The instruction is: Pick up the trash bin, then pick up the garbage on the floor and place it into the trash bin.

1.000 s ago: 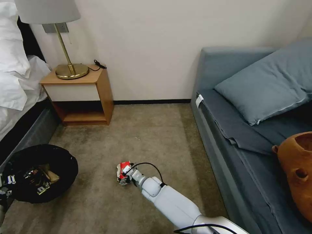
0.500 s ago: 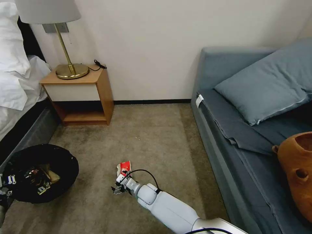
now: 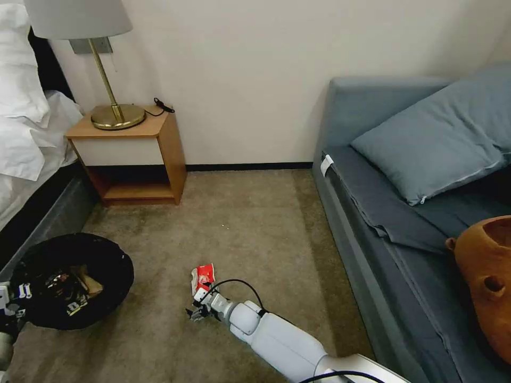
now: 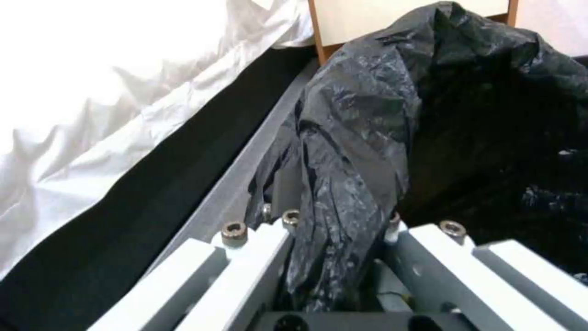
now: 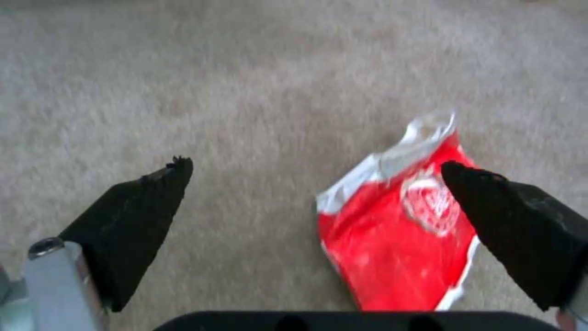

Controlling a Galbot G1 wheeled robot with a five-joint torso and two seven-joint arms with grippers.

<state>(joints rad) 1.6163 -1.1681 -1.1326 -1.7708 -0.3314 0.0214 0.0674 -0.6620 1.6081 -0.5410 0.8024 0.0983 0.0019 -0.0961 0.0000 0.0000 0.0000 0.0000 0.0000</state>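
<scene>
Spread wide, the right gripper (image 5: 312, 172) hung low at lower centre, the red snack packet (image 3: 203, 276) flat and crinkled on the carpet (image 3: 255, 223), not yet taken. At lower left, the left gripper (image 4: 334, 230) pinched the black-lined trash bin (image 3: 112, 255), already holding litter.

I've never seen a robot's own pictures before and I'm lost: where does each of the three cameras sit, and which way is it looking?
Head view: from the robot's head, looking forward and down at the carpet; the right arm reaches to the red snack packet, the left gripper sits at the trash bin.
Left wrist view: from the left wrist, along the left gripper's fingers, clamped on the bin's black bag.
Right wrist view: from the right wrist, down at the carpet, right gripper open over the packet.
Shared: head and right wrist views both show the packet.
</scene>
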